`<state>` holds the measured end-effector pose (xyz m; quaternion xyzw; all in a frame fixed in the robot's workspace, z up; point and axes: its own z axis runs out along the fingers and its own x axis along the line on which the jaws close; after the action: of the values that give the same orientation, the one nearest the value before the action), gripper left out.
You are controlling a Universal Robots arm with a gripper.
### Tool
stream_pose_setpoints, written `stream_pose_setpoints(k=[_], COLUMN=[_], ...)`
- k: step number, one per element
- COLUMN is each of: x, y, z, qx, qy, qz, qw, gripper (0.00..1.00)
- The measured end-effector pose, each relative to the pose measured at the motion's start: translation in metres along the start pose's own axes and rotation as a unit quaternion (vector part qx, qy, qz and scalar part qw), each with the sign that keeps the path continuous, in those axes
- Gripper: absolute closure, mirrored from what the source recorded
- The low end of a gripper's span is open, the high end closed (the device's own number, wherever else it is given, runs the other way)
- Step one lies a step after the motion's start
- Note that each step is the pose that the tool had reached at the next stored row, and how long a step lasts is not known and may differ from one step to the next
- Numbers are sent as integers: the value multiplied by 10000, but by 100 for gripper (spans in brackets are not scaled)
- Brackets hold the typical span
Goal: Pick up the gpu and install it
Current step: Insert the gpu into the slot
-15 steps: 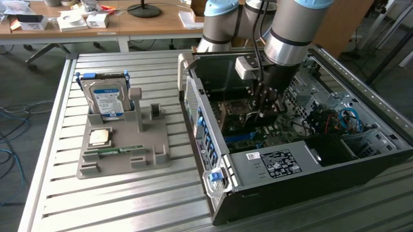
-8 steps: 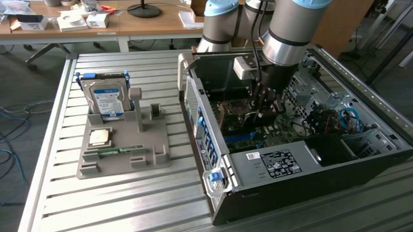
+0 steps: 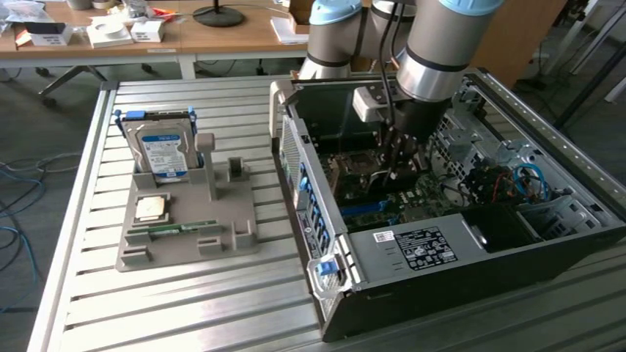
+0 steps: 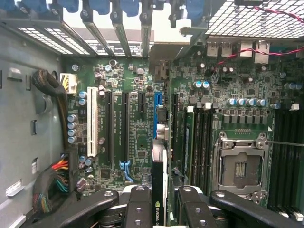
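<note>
1. The fingers [image 4: 138, 205] are pinching the gpu [image 4: 160, 175], one on each flat side.
2. The gpu is inside the open computer case [image 3: 459, 249], so the picking up part looks done.
3. It stands on its thin edge over the green board [image 4: 135, 137], in line with the blue slot [image 4: 157, 102].
4. I cannot tell if it is pushed down into the slot. The fingers hold it tight, so I think putting it in is not finished.
5. The hard drive [image 3: 161, 150] sits in the grey holder [image 3: 186, 220] on the table [image 3: 196, 308].
</note>
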<state>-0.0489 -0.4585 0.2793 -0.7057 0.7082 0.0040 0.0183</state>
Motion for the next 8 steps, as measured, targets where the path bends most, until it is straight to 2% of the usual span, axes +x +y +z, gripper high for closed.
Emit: stream_pose_setpoints(k=[8], x=[1], y=[8], z=[17], qx=[3], qy=[22], qz=[97], qw=[10000], gripper=[74])
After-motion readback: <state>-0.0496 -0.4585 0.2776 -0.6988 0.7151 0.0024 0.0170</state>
